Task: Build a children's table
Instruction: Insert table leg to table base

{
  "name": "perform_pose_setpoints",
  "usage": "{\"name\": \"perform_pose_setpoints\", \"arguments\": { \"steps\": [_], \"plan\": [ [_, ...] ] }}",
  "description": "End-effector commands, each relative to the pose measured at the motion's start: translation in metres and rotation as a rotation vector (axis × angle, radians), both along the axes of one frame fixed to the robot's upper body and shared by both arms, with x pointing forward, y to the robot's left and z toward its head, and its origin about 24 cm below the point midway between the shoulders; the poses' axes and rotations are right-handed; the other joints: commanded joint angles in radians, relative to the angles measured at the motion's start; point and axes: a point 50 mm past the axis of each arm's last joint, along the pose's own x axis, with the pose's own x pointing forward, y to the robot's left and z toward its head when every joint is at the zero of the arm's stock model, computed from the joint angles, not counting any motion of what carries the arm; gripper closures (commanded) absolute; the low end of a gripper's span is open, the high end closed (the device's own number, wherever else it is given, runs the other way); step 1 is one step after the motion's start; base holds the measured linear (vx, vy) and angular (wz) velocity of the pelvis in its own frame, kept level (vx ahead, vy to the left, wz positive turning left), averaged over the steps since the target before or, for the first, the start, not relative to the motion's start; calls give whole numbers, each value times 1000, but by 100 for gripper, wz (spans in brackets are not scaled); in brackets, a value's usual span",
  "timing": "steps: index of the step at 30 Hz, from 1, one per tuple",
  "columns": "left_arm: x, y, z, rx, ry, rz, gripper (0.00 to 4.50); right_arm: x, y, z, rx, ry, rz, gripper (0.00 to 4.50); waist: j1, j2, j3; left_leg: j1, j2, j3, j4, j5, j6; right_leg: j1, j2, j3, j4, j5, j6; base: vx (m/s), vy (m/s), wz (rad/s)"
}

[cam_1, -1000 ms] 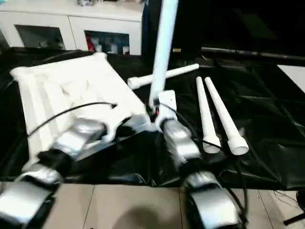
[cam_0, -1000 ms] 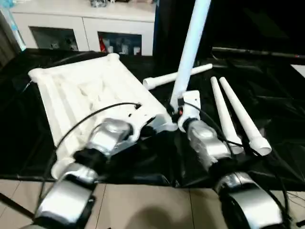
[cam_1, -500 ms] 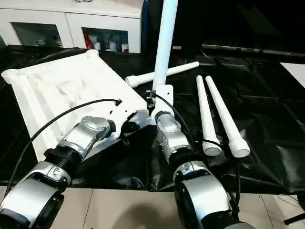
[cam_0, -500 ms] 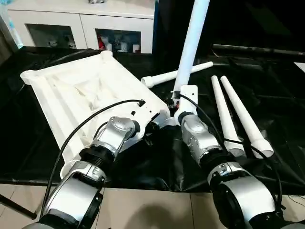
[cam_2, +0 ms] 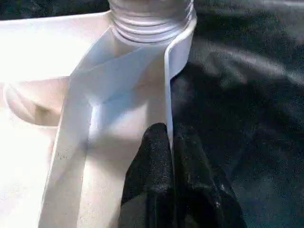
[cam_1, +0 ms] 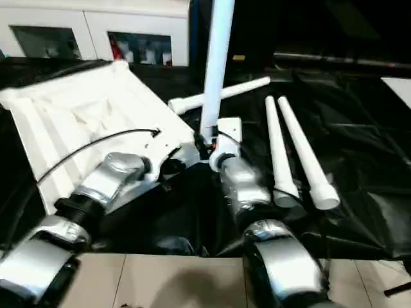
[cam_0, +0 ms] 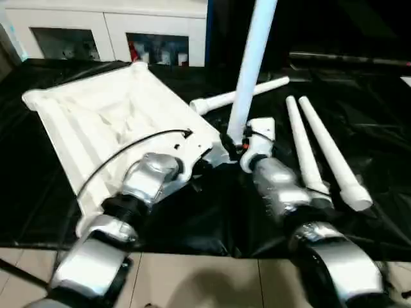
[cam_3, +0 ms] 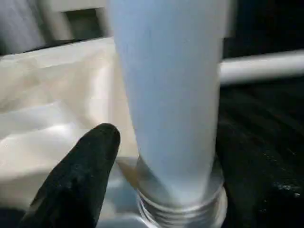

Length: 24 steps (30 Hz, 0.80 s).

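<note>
From the left eye view, the white table top [cam_0: 109,128] lies upside down, ribs upward, on a black sheet [cam_0: 372,128] with its near corner at the middle of the picture. One leg [cam_0: 252,64] stands upright in that corner's socket, rising out of the frame. The left gripper [cam_0: 204,168] reaches to the corner's edge from the near side, and the right gripper [cam_0: 239,146] sits at the foot of the standing leg. A second leg [cam_0: 239,95] lies flat just behind the standing one, and two more legs [cam_0: 321,151] lie side by side to the right, well apart from both grippers. A white cabinet [cam_0: 109,29] with glass doors stands behind the sheet. The right eye view gives the same layout, with the right gripper's white housing just beside the leg's base. In the left wrist view, the left gripper's black fingers [cam_2: 161,180] are pressed together on the thin rim of the table top, with the threaded base of the leg seated in the socket beyond them. In the right wrist view, one black finger [cam_3: 85,171] stands beside the upright leg with a gap between them; the jaws are spread and released, not clamping the leg.
</note>
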Motion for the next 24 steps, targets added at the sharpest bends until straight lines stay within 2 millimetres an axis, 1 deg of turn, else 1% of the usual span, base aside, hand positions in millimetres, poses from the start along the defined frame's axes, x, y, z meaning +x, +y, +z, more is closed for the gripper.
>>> {"name": "perform_pose_setpoints", "arguments": {
  "steps": [1, 2, 3, 4, 5, 6, 7, 8, 9, 10, 11, 12, 13, 14, 16, 17, 18, 19, 21, 23, 24],
  "plan": [
    [-5, -5, 4, -51, -36, -87, 450, -5, 2, 6, -13, -22, 118, 68, 8, -4, -79, 10, 34, -6, -32, 38, 183, 70, -68, 46, -32, 327, -294, 0, 0, 0],
    [-5, -5, 4, -52, -37, -91, 450, -5, 1, 5, -16, -23, 123, 55, 9, -4, -78, 10, 35, -6, -30, 45, 196, 68, -67, 44, -31, 337, -306, 0, 0, 0],
    [-7, -3, 3, -51, -27, -106, 450, -9, -3, 4, -42, -22, 171, 55, 7, -4, -77, 10, 35, -5, -31, 40, 198, 67, -68, 44, -31, 327, -311, 0, 0, 0],
    [-9, -1, 3, -54, -28, -134, 450, -14, -8, 2, -72, -22, 226, 44, 10, 2, -74, 13, 40, -4, -32, 8, 191, 65, -71, 45, -36, 263, -316, 0, 0, 0],
    [-12, 2, 2, -56, -30, -168, 450, -19, -14, 0, -104, -18, 292, 32, 12, 1, -73, 12, 40, -6, -33, 1, 186, 67, -70, 43, -38, 243, -311, 0, 0, 0],
    [-13, 2, 2, -59, -27, -178, 450, -20, -16, 0, -112, -15, 307, 21, 13, -2, -73, 13, 41, -6, -33, -7, 184, 70, -69, 43, -40, 231, -308, 0, 0, 0],
    [-15, 5, 1, -64, -19, -202, 450, -23, -20, -1, -131, -6, 341, 14, 13, 2, -70, 14, 39, -4, -33, -30, 176, 68, -67, 44, -45, 204, -308, 0, 0, 0],
    [-21, 6, 3, -91, -11, -271, 450, -28, -26, -1, -161, -6, 382, 7, 16, 2, -69, 13, 41, -5, -36, -50, 161, 69, -69, 44, -45, 167, -301, 0, 0, 0],
    [-23, 7, 3, -101, -5, -293, 450, -29, -27, -1, -166, -2, 394, 3, 16, 2, -68, 14, 43, -3, -37, -68, 146, 65, -70, 46, -48, 132, -294, 0, 0, 0],
    [-26, 8, 5, -116, 4, -328, 450, -32, -30, -1, -174, 4, 416, 3, 17, 7, -66, 15, 43, -5, -39, -80, 137, 67, -69, 46, -49, 112, -294, 0, 0, 0],
    [-26, 8, 5, -116, 4, -328, 450, -32, -30, -1, -174, 4, 416, 3, 17, 4, -66, 16, 45, -2, -39, -93, 122, 65, -69, 47, -51, 87, -290, 0, 0, 0],
    [-33, 8, 7, -144, 23, -394, 450, -36, -34, -1, -204, 6, 453, 3, 19, 5, -66, 18, 45, -2, -40, -100, 115, 63, -69, 47, -51, 73, -291, 0, 0, 0],
    [-37, 9, 10, -153, 32, -443, 450, -39, -37, -1, -230, 9, 482, 3, 24, 11, -64, 18, 45, -2, -40, -114, 104, 62, -70, 47, -53, 44, -289, 0, 0, 0],
    [-39, 10, 11, -154, 38, -466, 450, -41, -38, -1, -246, 12, 498, 3, 27, 9, -64, 16, 46, -1, -40, -108, 99, 63, -69, 48, -51, 41, -281, 0, 0, 0],
    [-41, 10, 11, -156, 41, -480, 450, -42, -40, -2, -264, 15, 513, 3, 34, 11, -65, 20, 45, 2, -37, -99, 101, 57, -67, 49, -49, 53, -281, 0, 0, 0],
    [-41, 10, 11, -156, 41, -480, 450, -42, -40, -2, -264, 15, 513, 3, 33, 12, -64, 16, 43, 3, -36, -95, 102, 57, -67, 50, -48, 54, -279, 0, 0, 0],
    [-41, 9, 11, -156, 42, -483, 450, -43, -40, -2, -270, 17, 519, 3, 34, 12, -64, 15, 43, 2, -36, -94, 99, 58, -68, 50, -48, 51, -277, 0, 0, 0],
    [-42, 8, 10, -161, 43, -486, 450, -44, -40, -3, -283, 21, 532, 3, 33, 8, -63, 14, 42, 1, -37, -105, 92, 58, -68, 49, -50, 31, -270, 0, 0, 0],
    [-42, 8, 9, -164, 43, -487, 450, -45, -40, -4, -291, 25, 541, 3, 32, 9, -62, 14, 41, 0, -38, -127, 78, 58, -69, 50, -53, -12, -258, 0, 0, 0],
    [-43, 8, 7, -162, 41, -479, 450, -47, -38, -5, -297, 33, 560, 3, 31, 9, -62, 14, 41, 0, -37, -131, 73, 58, -69, 51, -54, -24, -253, 0, 0, 0],
    [-43, 9, 7, -158, 40, -473, 450, -47, -37, -5, -300, 33, 566, 19, 32, 6, -62, 14, 40, 0, -37, -131, 74, 58, -68, 50, -55, -25, -251, 0, 0, 0]
  ]
}}
